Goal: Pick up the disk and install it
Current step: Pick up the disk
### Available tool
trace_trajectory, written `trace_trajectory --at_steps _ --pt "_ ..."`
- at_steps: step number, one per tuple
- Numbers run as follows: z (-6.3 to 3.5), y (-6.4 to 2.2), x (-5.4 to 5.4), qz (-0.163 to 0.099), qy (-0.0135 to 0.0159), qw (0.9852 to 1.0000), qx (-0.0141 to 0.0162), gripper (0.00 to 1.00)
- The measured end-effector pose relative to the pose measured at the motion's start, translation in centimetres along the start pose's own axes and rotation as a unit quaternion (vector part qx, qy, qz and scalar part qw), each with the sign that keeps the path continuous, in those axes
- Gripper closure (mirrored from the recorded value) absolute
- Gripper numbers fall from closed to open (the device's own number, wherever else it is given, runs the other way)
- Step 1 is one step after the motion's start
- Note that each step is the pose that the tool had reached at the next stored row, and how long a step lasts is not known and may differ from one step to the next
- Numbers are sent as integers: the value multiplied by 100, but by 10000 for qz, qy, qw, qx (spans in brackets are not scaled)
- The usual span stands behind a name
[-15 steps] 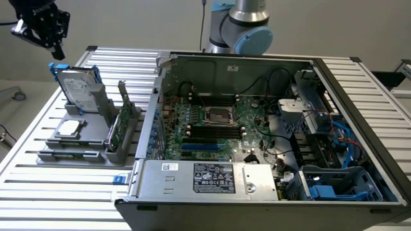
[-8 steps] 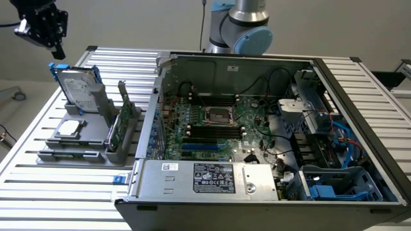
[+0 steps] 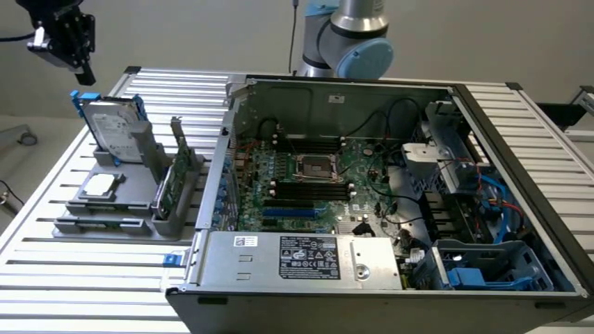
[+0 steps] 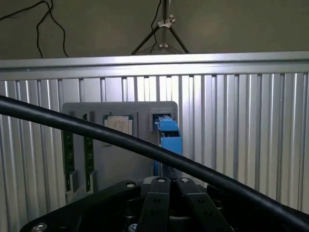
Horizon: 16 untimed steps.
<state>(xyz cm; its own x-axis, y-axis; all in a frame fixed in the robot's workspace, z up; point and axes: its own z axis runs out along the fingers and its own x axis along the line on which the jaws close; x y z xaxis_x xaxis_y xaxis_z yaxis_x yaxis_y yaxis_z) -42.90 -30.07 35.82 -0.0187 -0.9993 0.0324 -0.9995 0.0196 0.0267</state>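
Note:
The disk (image 3: 115, 131) stands upright on edge in the grey holder (image 3: 130, 184) at the exterior view's left, silver with a white label and blue rails. My gripper (image 3: 85, 73) hangs in the air above it, apart from it, fingers pressed together with nothing between them. In the wrist view the shut gripper (image 4: 170, 183) points down over the disk (image 4: 169, 137), seen edge-on as a blue strip in the holder (image 4: 120, 166).
The holder also carries a square silver chip (image 3: 100, 185) and upright green cards (image 3: 172, 182). An open computer case (image 3: 215, 209) with its motherboard (image 3: 311, 177) takes up the middle and right; a blue drive bay (image 3: 492, 268) sits at its near right corner. A black cable (image 4: 96, 133) crosses the wrist view.

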Motion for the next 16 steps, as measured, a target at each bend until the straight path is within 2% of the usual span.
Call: trace_trajectory --at_steps 5,7,8,11,12,13,14,15,16 --pt "0 18 -3 -54 5 10000 7 88" --pt "0 24 -3 -53 6 10000 7 77" --pt "1 32 -4 -53 6 10000 7 77" --pt "24 90 -3 -55 5 10000 11 58" --pt "41 106 -3 -59 6 10000 12 58" --pt "61 120 -4 -64 5 10000 15 53" --pt "79 132 -4 -73 6 10000 16 53" --pt "97 139 -4 -91 6 10000 16 46" --pt "115 143 -4 -123 7 9999 18 46"
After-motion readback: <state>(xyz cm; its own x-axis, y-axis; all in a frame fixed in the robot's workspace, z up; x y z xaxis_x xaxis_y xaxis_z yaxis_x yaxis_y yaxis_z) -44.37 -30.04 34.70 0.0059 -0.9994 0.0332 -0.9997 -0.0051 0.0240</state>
